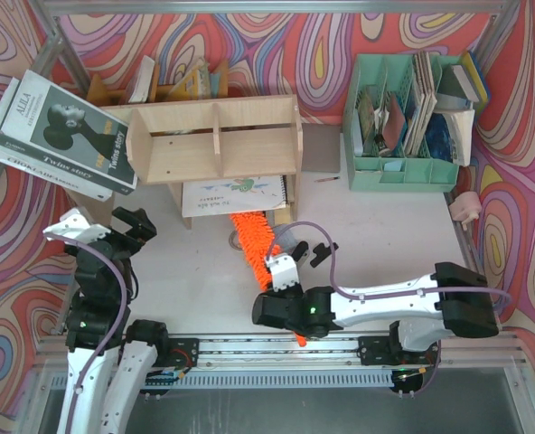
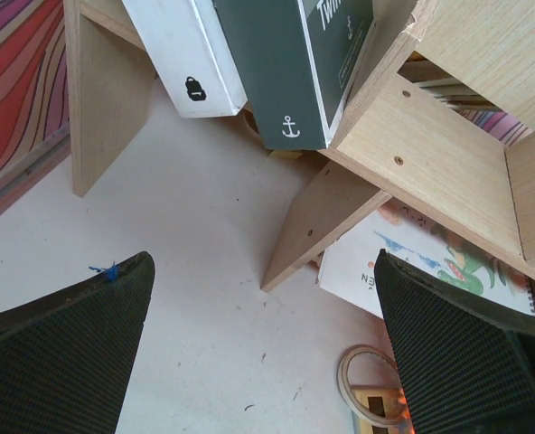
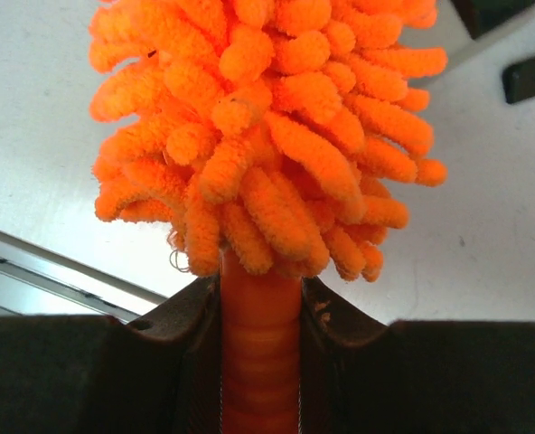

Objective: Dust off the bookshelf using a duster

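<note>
The light plywood bookshelf (image 1: 215, 140) stands at the back of the table, and its leg (image 2: 314, 224) shows in the left wrist view. The orange fluffy duster (image 1: 252, 237) lies slanted in front of it, head toward the shelf. My right gripper (image 1: 277, 287) is shut on the duster's orange handle (image 3: 260, 348), just below the fluffy head (image 3: 267, 117). The handle's end sticks out near the front rail. My left gripper (image 1: 105, 231) hovers open over bare table left of the shelf, fingers (image 2: 69, 353) wide apart with nothing between them.
A mint-green organiser (image 1: 403, 117) full of papers stands at the back right. Books (image 1: 64, 136) lean against the shelf's left end. A children's book (image 1: 236, 194) lies under the shelf, a tape ring (image 2: 371, 384) beside it. Black clips (image 1: 317, 253) and a pink object (image 1: 466, 206) lie to the right.
</note>
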Available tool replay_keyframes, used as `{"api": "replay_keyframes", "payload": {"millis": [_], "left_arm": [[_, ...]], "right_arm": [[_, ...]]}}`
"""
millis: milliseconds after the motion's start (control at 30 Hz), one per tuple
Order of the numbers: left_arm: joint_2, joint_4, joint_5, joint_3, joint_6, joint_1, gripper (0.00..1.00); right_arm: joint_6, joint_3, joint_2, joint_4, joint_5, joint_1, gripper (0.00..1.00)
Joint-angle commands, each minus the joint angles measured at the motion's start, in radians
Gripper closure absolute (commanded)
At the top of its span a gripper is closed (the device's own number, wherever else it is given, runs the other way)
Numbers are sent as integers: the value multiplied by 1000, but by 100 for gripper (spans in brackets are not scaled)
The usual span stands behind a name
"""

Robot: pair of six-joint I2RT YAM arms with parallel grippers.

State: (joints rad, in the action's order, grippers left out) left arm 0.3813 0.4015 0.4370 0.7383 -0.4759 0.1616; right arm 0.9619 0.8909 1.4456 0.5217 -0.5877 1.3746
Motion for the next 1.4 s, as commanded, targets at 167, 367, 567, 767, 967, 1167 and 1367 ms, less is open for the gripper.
{"api": "replay_keyframes", "payload": {"millis": [167, 367, 567, 767, 967, 1167, 1367], "left_arm": [[-1, -7, -8, 6, -7, -7, 2], [-1, -7, -7, 6, -7, -7, 2], [-2, -9, -12, 6, -9, -7, 1], [-2, -9, -14, 6, -9, -8, 2], [2, -7, -11, 6, -7, -8, 1], [1, -7, -12, 6, -7, -8, 2], [1, -8, -12, 6, -9, -8, 2]], "right_arm": [[-204, 109, 104, -259, 6, 30, 100], [-43, 96, 74, -105, -89, 31, 100], [345, 40, -21, 214, -208, 31, 100], [225, 4, -42, 82, -174, 30, 100], [-82, 61, 40, -196, -65, 30, 100], [-190, 81, 77, -284, 2, 32, 100], [75, 67, 45, -37, -129, 32, 100]]}}
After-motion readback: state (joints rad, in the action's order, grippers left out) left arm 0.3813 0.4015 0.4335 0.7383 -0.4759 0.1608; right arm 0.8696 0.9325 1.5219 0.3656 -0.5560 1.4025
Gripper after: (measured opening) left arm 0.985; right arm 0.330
